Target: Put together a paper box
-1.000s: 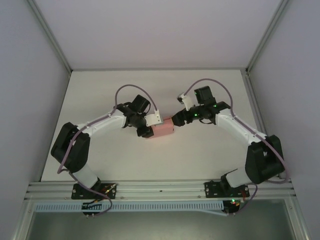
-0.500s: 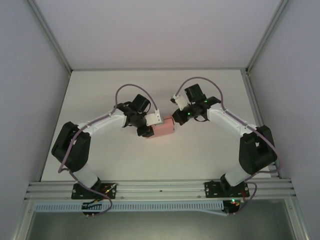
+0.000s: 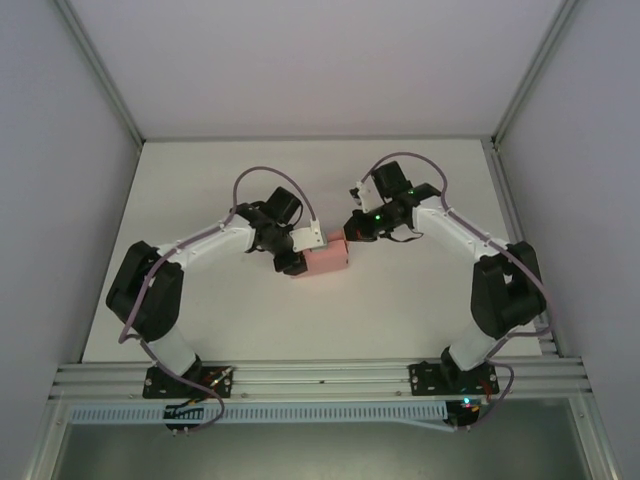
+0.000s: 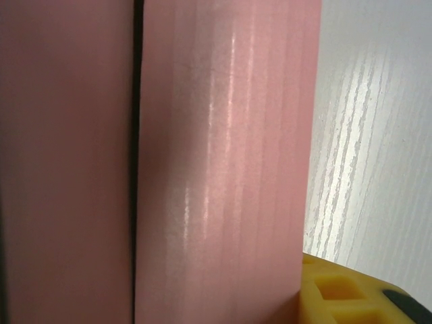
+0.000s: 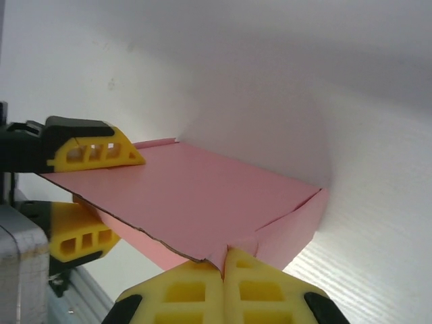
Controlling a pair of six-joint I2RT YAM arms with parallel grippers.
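The paper box [image 3: 328, 260] is folded into a small pink block near the middle of the table [image 3: 420, 320]. Its long side runs left to right between the two arms. The left wrist view shows glossy card crossed by one dark seam [image 4: 137, 162] between two panels.

At the box's left end, the left gripper [image 3: 300, 252] is clamped on it. One of its yellow fingers [image 5: 94, 152] lies against one side and the other against the opposite side, so the jaws stand part-way apart with the box's thickness between them.

At the box's right end, the right gripper [image 3: 350, 232] is closed, its pads [image 5: 196, 290] pressed together. Their tips touch the box's nearest corner edge, where a side flap meets the top panel; whether card is caught between them cannot be told.

Around the box, bare white tabletop spreads out on every side. The back wall [image 3: 320, 60] and the front rail [image 3: 320, 378] are both well apart from it. Whether the box rests on the surface cannot be told.
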